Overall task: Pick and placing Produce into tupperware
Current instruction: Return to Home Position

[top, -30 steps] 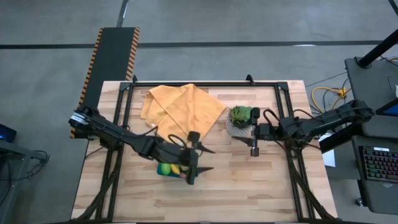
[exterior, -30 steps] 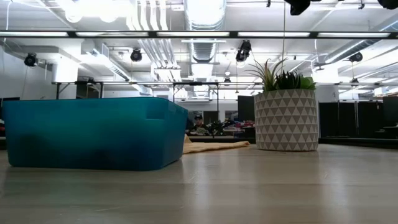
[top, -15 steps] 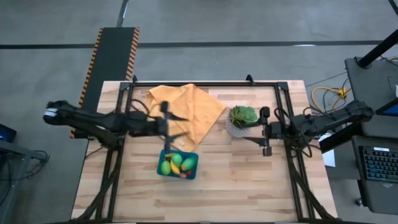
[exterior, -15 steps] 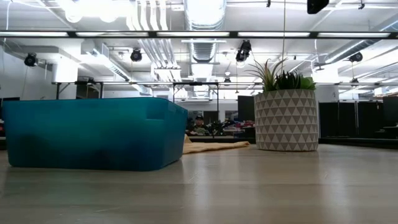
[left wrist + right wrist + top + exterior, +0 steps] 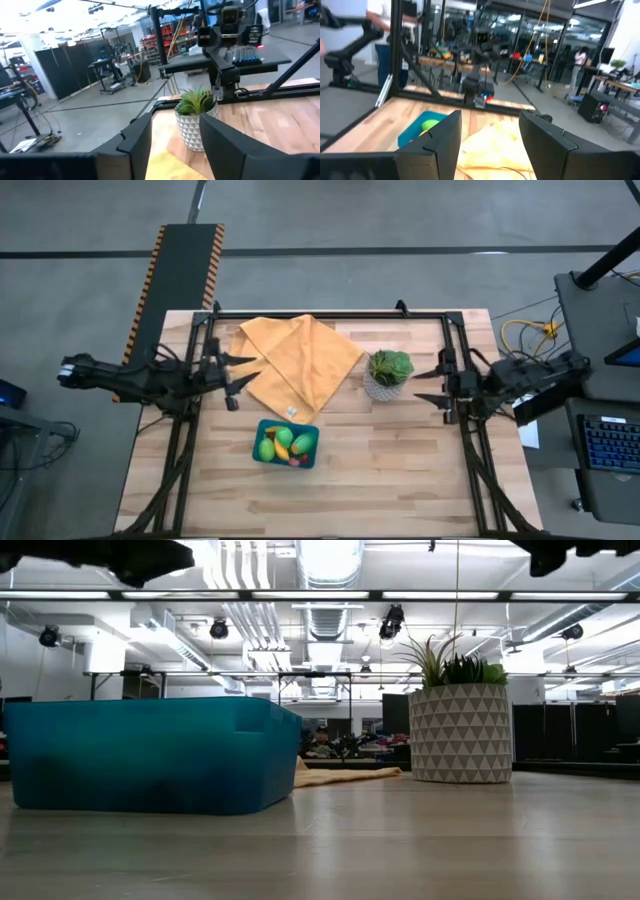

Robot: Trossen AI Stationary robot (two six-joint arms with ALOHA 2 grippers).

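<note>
Now the left gripper (image 5: 240, 380) has pulled off the tupperware (image 5: 285, 423) to the table's (image 5: 400, 470) edge, right gripper (image 5: 428, 385) opposite; all 2 part open, empty. Produce (image 5: 285, 445) sits inside; job looks done.

No word, brand or number can be read in any view. The closest thing to a sign is the orange-and-black warning striping (image 5: 216, 255) edging the dark panel (image 5: 185, 270) beyond the table, at about 11 o'clock in the high view. A small white tag (image 5: 291, 412) sits on the orange cloth (image 5: 300, 360), at 12 o'clock from the blue container (image 5: 272, 423), but it is too small to read. The keyboard (image 5: 610, 455) at 4 o'clock has lit keys, and their characters cannot be made out.
</note>
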